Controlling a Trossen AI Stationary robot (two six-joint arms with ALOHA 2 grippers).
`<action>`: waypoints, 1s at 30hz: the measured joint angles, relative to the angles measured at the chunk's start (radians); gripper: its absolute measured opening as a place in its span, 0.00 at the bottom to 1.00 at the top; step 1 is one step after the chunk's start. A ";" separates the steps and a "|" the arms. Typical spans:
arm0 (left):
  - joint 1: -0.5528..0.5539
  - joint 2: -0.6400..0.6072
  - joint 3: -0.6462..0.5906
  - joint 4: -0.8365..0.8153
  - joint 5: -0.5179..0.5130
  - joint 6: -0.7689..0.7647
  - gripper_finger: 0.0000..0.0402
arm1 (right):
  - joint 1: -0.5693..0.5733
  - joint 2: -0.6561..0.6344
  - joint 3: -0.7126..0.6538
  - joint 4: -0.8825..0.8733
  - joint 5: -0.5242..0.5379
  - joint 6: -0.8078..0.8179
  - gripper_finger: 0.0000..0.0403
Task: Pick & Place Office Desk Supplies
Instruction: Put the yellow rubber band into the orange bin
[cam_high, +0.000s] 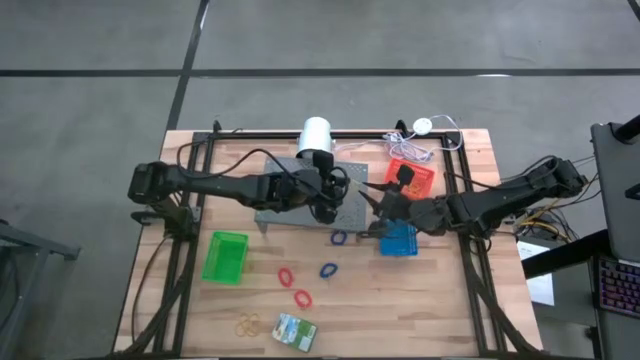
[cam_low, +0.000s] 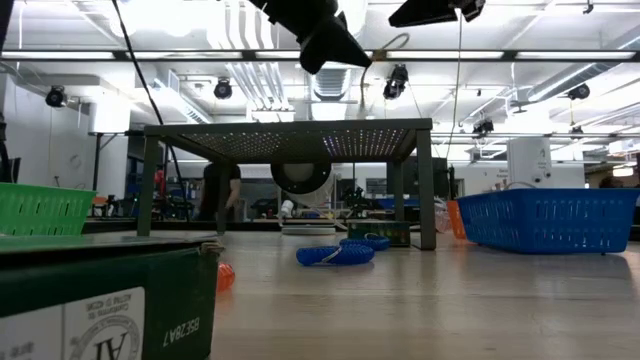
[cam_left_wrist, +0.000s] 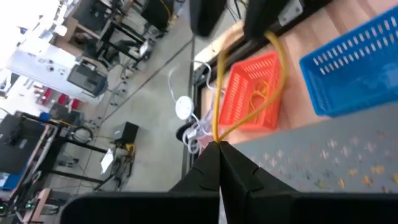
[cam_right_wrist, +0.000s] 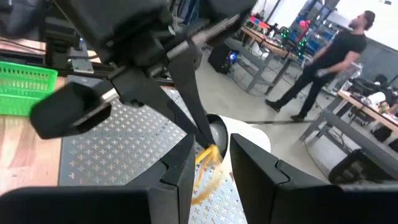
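Above the grey perforated stand (cam_high: 310, 205), the left hand (cam_left_wrist: 219, 148) is pinched closed on a thin orange rubber band (cam_left_wrist: 245, 106). The right hand (cam_right_wrist: 210, 163), fingers parted, flanks the same band, its grip unclear.

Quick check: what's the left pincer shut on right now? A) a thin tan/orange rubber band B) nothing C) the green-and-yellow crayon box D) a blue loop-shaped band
A: the left pincer is shut on a thin tan/orange rubber band that stretches up from its tips; the right wrist view shows the same band at those tips above the grey perforated metal stand.
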 joint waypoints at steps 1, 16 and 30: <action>0.000 0.000 0.000 0.007 0.000 0.001 0.00 | -0.001 0.000 0.000 -0.001 0.000 -0.001 0.24; -0.002 0.000 0.000 0.075 0.000 0.028 0.00 | -0.011 0.002 -0.002 -0.016 -0.004 0.018 0.24; -0.002 0.000 0.000 0.082 0.000 0.029 0.00 | -0.078 0.002 -0.002 -0.091 0.004 0.081 0.24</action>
